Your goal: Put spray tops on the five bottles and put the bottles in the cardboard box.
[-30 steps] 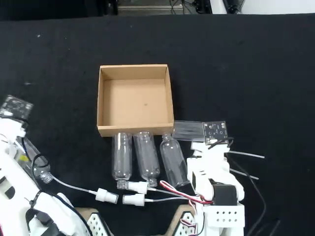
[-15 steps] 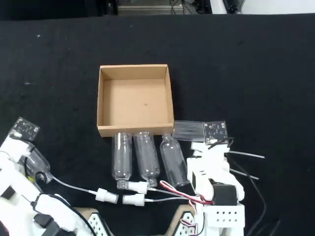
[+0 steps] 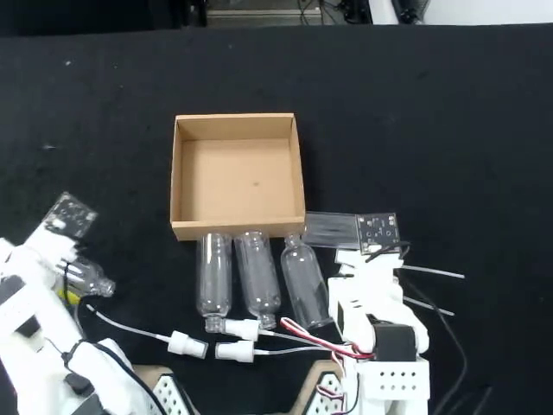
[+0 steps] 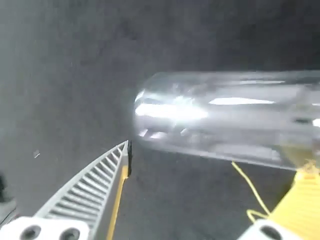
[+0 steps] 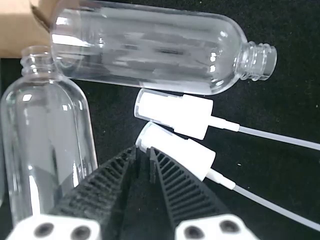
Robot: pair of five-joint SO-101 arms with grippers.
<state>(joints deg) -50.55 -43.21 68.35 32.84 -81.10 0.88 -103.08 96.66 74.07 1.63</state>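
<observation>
**Nothing capped, nothing boxed**

Black bench [image 3: 449, 130] carries the cardboard box [image 3: 238, 228], which is empty. Three bottles [image 3: 257, 277] lie uncapped just in front of the box. Loose spray tops [image 3: 235, 350] lie just beyond their necks. The left hand [image 3: 76, 271] is open at a fourth bottle [image 3: 97, 283], bare-necked, well apart from the box on that same near side. The right hand [image 5: 145, 162] is all but shut and empty, its tips beside a spray top. Judgement: all capping and boxing is outstanding.

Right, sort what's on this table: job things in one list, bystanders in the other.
Job: cardboard box; three bottles lying before it; fourth bottle, by the open left pincer; fifth bottle, beside the box's corner; five spray tops.
Lying about: cables at the back.
</observation>
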